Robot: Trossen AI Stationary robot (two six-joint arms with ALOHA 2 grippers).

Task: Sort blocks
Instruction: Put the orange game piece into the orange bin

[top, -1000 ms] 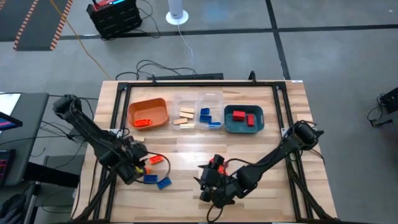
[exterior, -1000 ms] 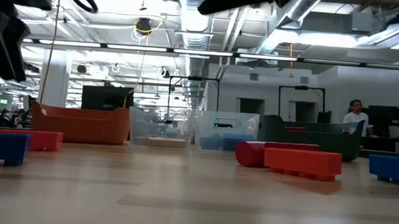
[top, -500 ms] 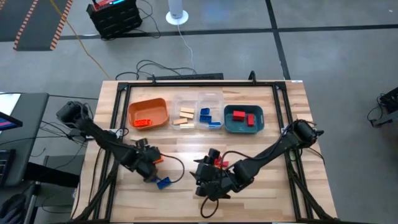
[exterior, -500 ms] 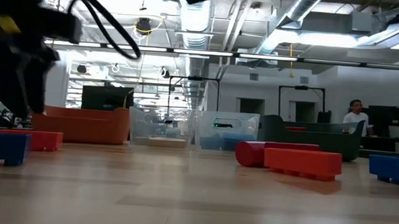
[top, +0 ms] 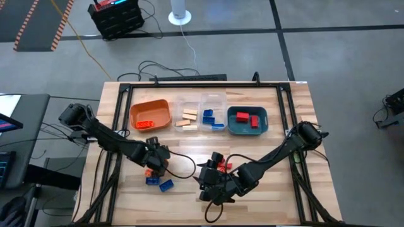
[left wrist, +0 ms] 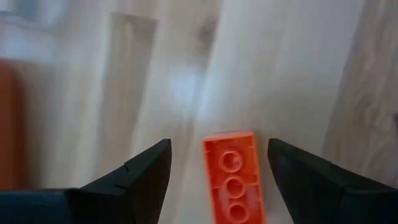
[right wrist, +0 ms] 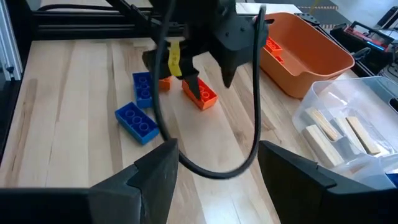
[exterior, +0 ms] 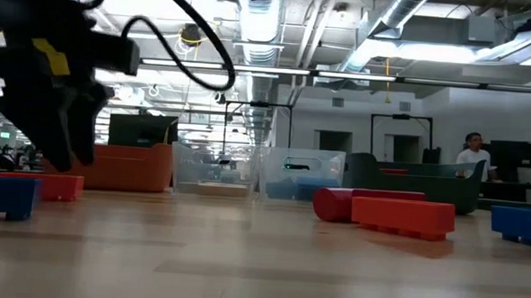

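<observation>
While left gripper (left wrist: 217,171) hangs over table (top: 189,142) with fingers spread, orange block (left wrist: 234,182) lies flat between them, ungripped. Two blue blocks (right wrist: 140,106) sit near it, toward 9 o'clock in right wrist view. Right gripper (right wrist: 214,163) waits raised over table centre-front, fingers apart, empty. Orange tray (top: 150,115), clear trays (top: 201,112), teal tray (top: 247,120) line table's far side, 12 o'clock.

My high view looks straight down on the whole surface (top: 189,151); my low view sits at its level, facing the room behind. My left wrist view stares closely down at an orange block (left wrist: 233,176), which my right wrist view also catches from farther off (right wrist: 200,94).
</observation>
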